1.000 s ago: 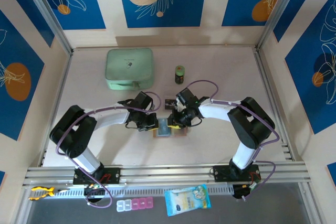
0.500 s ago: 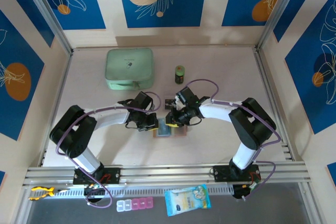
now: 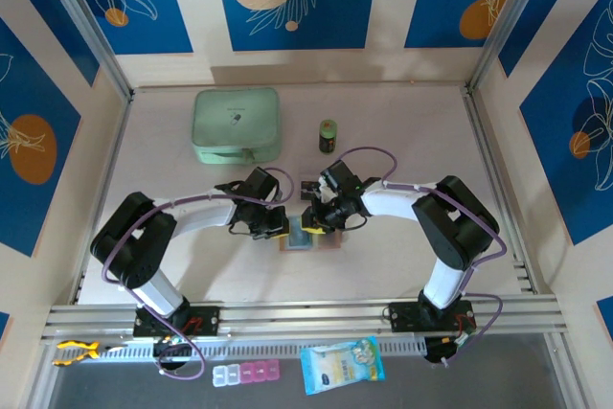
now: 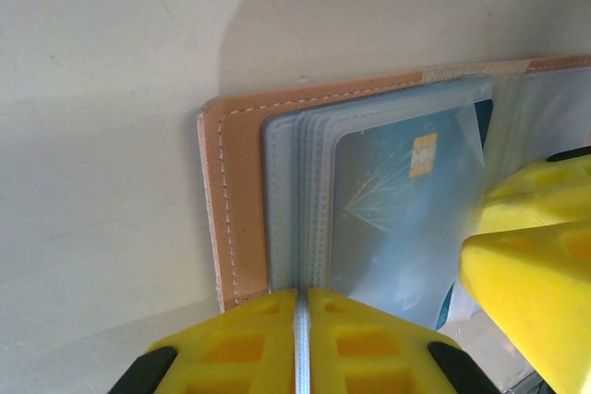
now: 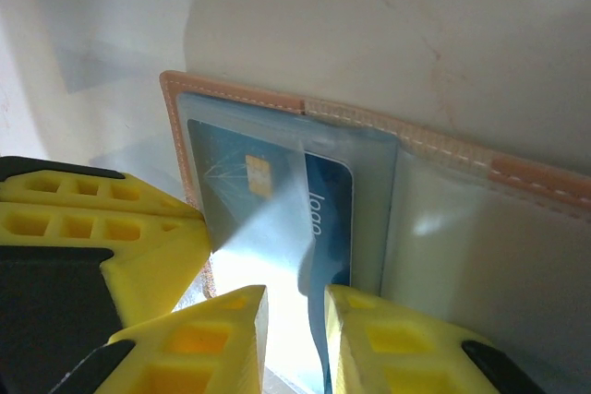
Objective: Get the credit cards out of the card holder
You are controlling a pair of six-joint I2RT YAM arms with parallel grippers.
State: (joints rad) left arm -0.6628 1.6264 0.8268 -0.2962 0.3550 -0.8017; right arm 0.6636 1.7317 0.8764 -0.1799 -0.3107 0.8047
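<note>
In open card holder [image 4: 235, 200]: credit cards [image 4: 388, 209] sleeved; left claw [image 4: 300, 306] pinches sleeve [image 4: 284, 200], right claw [image 5: 295, 306] narrow, hold unclear.

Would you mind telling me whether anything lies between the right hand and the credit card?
No, the credit card's dark blue edge sticks out bare from its clear sleeve; the right hand straddles the sleeve's near edge.

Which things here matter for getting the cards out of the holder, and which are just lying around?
For the job: card holder, credit cards.
Lying about: mint-green zip case, small green jar, pill box, blue packet.
</note>
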